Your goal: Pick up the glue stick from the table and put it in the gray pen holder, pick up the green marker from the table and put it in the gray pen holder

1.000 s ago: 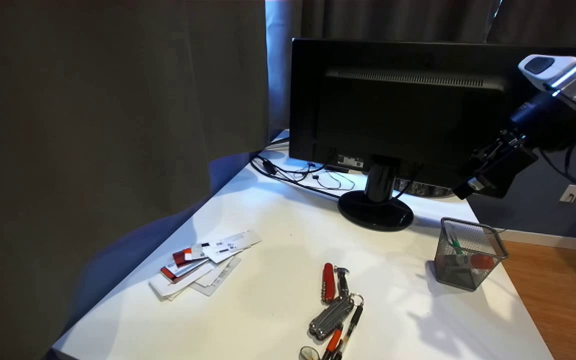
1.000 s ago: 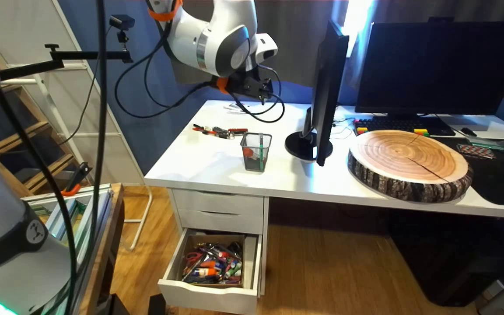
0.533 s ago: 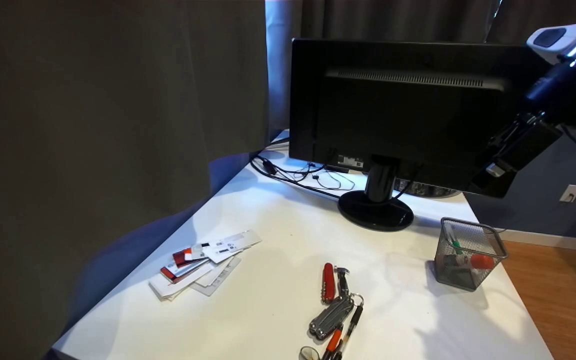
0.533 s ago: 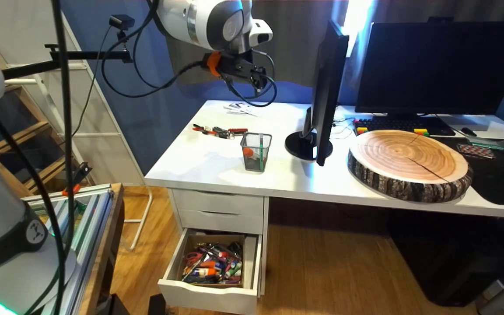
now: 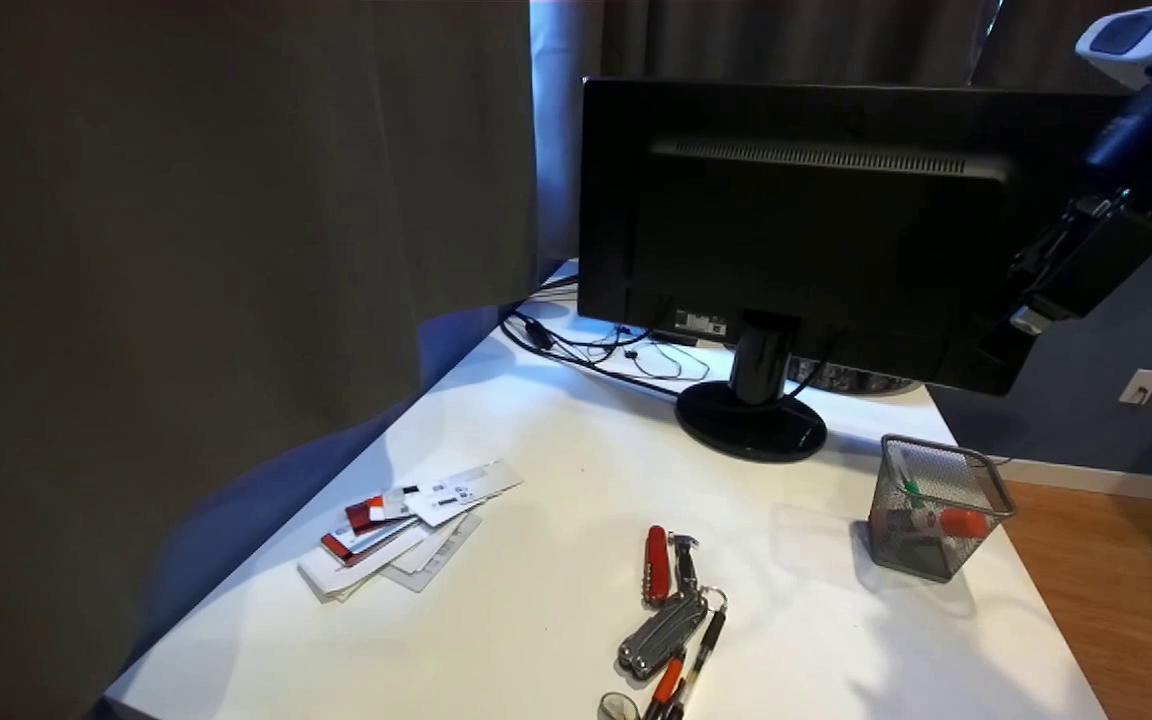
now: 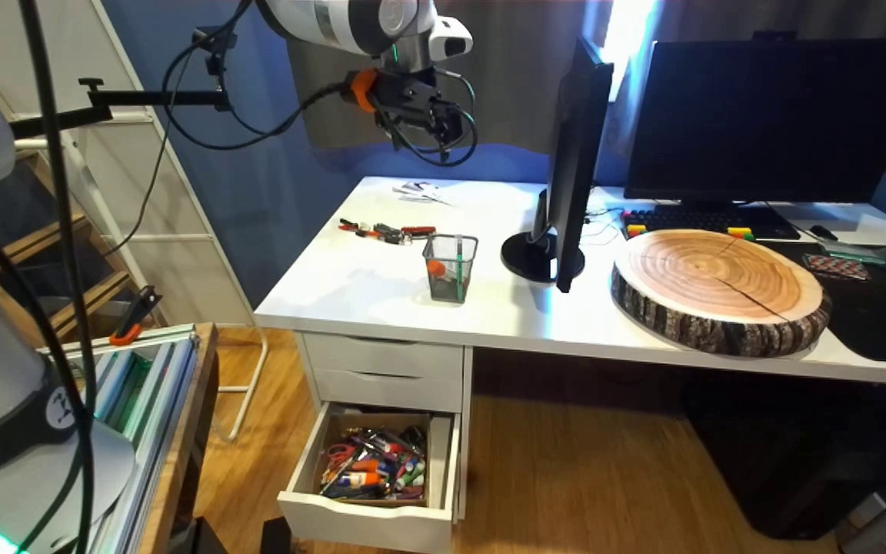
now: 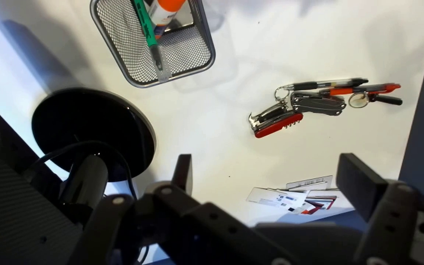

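Note:
The gray pen holder (image 7: pixel 188 49) stands on the white table (image 7: pixel 212 140) and shows in both exterior views (image 5: pixel 918 558) (image 6: pixel 444 292). The green marker (image 7: pixel 145 23) leans inside it, its clear end at the rim; it shows in both exterior views (image 5: pixel 911 487) (image 6: pixel 459 265). The glue stick (image 7: pixel 161 15), with an orange cap and white body, lies inside too and shows in both exterior views (image 5: pixel 963 522) (image 6: pixel 436 268). My gripper (image 7: pixel 267 176) is open and empty, high above the table and apart from the holder; it shows in both exterior views (image 5: pixel 1018 330) (image 6: pixel 429 142).
A black monitor (image 5: pixel 816 240) on a round base (image 5: pixel 751 430) stands beside the holder. A red pocket knife (image 7: pixel 278 125), a multitool (image 7: pixel 318 103) and pens (image 7: pixel 359 89) lie on the table. Loose cards (image 7: pixel 289 198) lie near the far edge. A drawer (image 6: pixel 370 523) below is open.
My open gripper has risen, moving up and right in an exterior view and up and left in another. The pen holder, marker and glue stick have not moved.

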Available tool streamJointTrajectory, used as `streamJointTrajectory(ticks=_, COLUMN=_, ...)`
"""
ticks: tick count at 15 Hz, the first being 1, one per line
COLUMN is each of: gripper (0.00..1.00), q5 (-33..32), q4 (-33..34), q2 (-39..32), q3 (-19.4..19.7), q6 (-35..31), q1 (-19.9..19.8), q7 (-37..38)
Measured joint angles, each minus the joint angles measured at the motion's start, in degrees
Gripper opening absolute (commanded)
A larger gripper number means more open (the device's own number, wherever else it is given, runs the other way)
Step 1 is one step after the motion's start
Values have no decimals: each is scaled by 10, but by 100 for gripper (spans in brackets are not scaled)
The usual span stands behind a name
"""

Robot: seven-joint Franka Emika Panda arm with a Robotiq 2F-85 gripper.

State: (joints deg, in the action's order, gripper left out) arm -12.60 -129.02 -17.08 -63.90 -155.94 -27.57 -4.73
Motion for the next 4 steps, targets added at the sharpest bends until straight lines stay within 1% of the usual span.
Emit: streamJointTrajectory(ticks=4, gripper=100, q5=0, q4=0, q2=-5, q3=2, q6=0, q1=0, q7=-1)
